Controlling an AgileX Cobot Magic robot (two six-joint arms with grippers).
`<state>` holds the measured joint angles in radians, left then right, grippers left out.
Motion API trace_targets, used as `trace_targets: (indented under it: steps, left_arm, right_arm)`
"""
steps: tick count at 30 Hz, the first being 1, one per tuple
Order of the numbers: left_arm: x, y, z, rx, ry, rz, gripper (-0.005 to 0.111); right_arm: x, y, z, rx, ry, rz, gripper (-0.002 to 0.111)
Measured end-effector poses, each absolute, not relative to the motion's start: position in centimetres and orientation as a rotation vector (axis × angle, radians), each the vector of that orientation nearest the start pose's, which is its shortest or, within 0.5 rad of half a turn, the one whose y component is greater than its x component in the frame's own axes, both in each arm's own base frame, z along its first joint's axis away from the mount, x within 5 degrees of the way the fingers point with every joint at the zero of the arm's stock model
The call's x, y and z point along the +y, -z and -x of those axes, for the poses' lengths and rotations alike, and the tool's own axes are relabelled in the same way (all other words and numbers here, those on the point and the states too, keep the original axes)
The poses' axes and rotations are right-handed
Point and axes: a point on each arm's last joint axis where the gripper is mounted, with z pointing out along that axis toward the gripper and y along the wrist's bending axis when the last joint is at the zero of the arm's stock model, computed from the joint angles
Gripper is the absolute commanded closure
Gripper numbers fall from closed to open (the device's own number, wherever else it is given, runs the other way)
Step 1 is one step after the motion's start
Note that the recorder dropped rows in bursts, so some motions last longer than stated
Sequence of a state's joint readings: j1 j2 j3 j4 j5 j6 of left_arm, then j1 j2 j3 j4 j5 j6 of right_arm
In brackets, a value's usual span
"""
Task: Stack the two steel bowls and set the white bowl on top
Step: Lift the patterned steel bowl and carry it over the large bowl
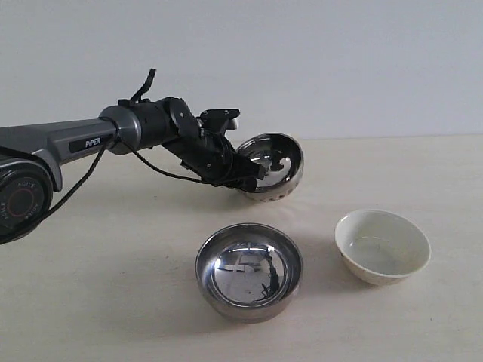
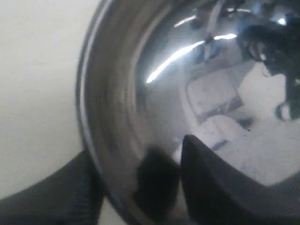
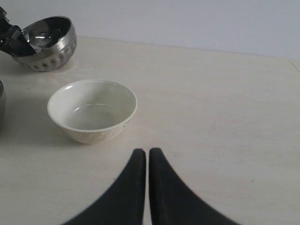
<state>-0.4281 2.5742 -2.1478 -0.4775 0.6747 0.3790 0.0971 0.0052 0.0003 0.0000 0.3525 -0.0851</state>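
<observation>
Finds left gripper (image 1: 255,170) pinching the rim of the dotted bowl (image 1: 278,160), one finger (image 2: 215,187) inside, the other outside. Notes that bowl tipped, mouth toward the exterior camera, at the far side of the table (image 1: 113,294). Places the smooth bowl (image 1: 249,273) upright, nearer that camera, almost straight in front of the held one and apart from it. Judges the coming carry short, toward the near side, left arm nearer. Records white bowl (image 1: 383,246) off to the right, right gripper (image 3: 147,157) pressed together near it, empty.
</observation>
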Motion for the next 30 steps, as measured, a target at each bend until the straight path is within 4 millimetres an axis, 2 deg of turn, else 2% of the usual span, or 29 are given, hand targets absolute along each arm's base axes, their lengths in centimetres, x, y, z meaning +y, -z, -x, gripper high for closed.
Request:
trace_targets:
  steps: [1, 4, 10, 13, 14, 18, 21, 30]
  left_arm:
    - [-25.3, -10.8, -49.2, 2.469, 0.538, -0.654, 0.102]
    - [-25.6, -12.1, -49.2, 2.43, 0.551, -0.672, 0.103]
    - [-25.5, -12.8, -49.1, 2.429, 0.552, -0.695, 0.103]
    - [-25.4, -15.7, -48.7, 2.395, 0.539, -0.734, 0.103]
    - [-25.3, -17.4, -48.5, 2.366, 0.539, -0.743, 0.103]
    - [-25.0, -21.9, -47.4, 2.327, 0.557, -0.78, 0.103]
    - [-24.8, -23.6, -46.7, 2.327, 0.569, -0.809, 0.103]
    - [-24.0, -26.7, -44.2, 2.378, 0.6, -0.882, 0.103]
  right_arm:
    - [0.5, -18.1, -5.3, 1.834, -0.008, 0.168, 0.108]
    - [0.5, -18.1, -5.3, 1.834, -0.008, 0.168, 0.108]
    - [0.5, -18.1, -5.3, 1.834, -0.008, 0.168, 0.108]
    - [0.5, -18.1, -5.3, 1.834, -0.008, 0.168, 0.108]
    - [0.5, -18.1, -5.3, 1.834, -0.008, 0.168, 0.108]
    - [0.5, -18.1, -5.3, 1.834, -0.008, 0.168, 0.108]
    - [0.5, -18.1, -5.3, 1.834, -0.008, 0.168, 0.108]
    - [0.5, -18.1, -5.3, 1.834, -0.008, 0.168, 0.108]
